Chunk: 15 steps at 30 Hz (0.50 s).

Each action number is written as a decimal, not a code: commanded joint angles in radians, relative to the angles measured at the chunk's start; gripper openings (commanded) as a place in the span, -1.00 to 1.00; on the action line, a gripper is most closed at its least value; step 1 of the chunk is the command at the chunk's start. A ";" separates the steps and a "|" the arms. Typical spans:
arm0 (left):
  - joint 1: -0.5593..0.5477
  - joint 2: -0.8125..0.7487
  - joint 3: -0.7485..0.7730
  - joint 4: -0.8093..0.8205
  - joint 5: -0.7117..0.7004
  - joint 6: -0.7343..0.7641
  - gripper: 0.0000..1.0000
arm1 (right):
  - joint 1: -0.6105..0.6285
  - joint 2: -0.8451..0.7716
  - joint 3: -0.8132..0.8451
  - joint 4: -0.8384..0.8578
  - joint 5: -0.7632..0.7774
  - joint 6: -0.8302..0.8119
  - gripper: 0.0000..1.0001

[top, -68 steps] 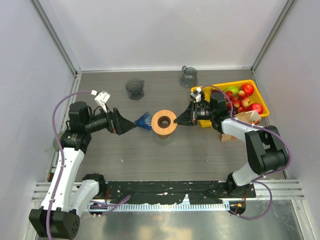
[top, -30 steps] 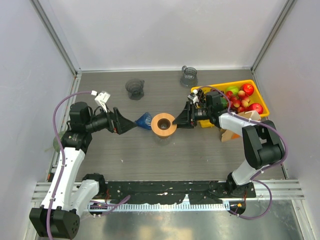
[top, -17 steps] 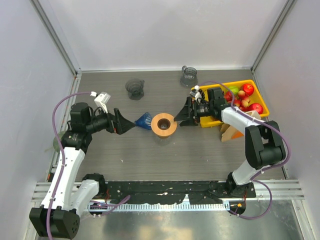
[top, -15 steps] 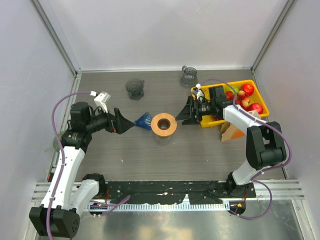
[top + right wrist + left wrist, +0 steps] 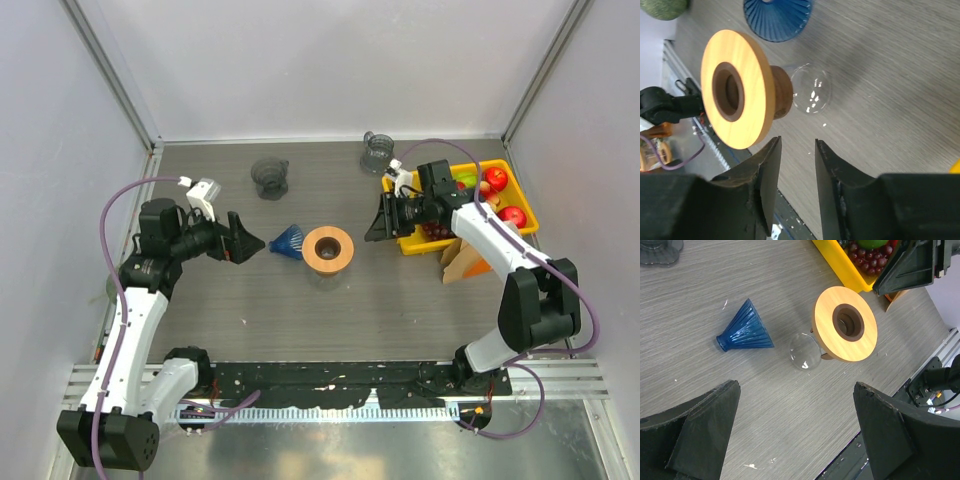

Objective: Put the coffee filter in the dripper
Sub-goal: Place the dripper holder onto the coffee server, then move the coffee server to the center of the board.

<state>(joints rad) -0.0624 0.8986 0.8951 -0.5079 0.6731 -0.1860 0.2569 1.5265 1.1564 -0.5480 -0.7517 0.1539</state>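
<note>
The coffee filter [image 5: 291,241] lies tipped beside the dripper [image 5: 328,247], ungrasped. The left fingers [image 5: 695,425] gape wide, the right fingers [image 5: 765,185] stand narrowly apart, and both are empty. Next, I judge, the left should close on the filter.

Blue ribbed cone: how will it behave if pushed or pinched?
The blue cone lies on its side, so a push would likely roll it in an arc around its narrow tip. The ribbed, glossy wall looks rigid; a pinch on the taper may slip off. Gripping the wide rim seems safer.
</note>
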 commanded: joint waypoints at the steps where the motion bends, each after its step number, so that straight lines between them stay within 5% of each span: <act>1: 0.004 -0.003 0.008 0.039 -0.001 -0.007 0.99 | 0.042 -0.017 0.060 -0.055 0.144 -0.096 -0.24; 15: 0.006 -0.009 -0.008 0.055 -0.012 -0.036 0.99 | 0.130 0.038 0.097 -0.046 0.177 -0.113 -0.24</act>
<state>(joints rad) -0.0624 0.8986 0.8898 -0.5049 0.6689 -0.2100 0.3779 1.5501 1.2079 -0.6144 -0.5831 0.0505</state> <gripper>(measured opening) 0.994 0.377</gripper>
